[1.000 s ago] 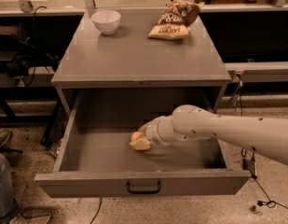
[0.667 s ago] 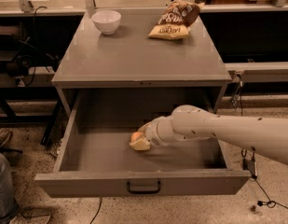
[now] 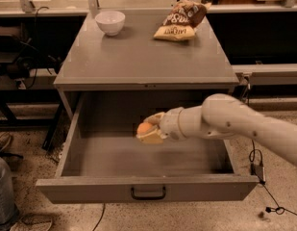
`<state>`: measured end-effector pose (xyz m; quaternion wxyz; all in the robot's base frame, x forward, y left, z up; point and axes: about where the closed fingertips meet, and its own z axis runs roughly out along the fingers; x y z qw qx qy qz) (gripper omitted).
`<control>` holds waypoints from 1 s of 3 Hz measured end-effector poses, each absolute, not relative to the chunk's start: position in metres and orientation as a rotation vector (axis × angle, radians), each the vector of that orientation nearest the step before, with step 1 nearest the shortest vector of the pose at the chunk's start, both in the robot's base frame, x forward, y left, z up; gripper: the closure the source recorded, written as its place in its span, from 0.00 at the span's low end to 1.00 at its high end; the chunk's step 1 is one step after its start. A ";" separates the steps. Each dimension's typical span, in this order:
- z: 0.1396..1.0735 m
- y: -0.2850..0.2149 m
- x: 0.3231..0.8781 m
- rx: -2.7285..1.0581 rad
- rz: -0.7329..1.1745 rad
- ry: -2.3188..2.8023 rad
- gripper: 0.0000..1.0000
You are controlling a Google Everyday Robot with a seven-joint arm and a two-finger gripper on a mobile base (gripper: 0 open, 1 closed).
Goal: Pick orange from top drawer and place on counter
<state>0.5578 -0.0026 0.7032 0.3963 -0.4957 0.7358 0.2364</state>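
Lifting comes next, I think. The hand (image 3: pixel 149 130) pinches the orange (image 3: pixel 144 128) between its two fingers, inside the open drawer (image 3: pixel 148 187). Squeeze gently, go up without bumping the edge of the worktop (image 3: pixel 138 61), then move over its bare middle, away from the bowl (image 3: pixel 110 22) and bag (image 3: pixel 179 22).

The arm (image 3: pixel 234 124) is showing a smooth pale beige shell, thick and rounded like a tube, approx. the same colour all along. A few small dark dots, perhaps screws, are sitting on the forearm. Near the wrist the shell is narrowing into a short ringed collar. The gripper (image 3: pixel 150 131), w/ yellowish-tan fingers (image 3: pixel 153 137), is hanging inside the open top drawer (image 3: pixel 90 186), above its floor.
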 end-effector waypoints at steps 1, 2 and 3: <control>0.718 -0.036 0.543 -1.281 0.577 1.814 1.00; 0.718 -0.036 0.543 -1.281 0.577 1.814 1.00; 0.728 -0.044 0.544 -1.256 0.553 1.794 1.00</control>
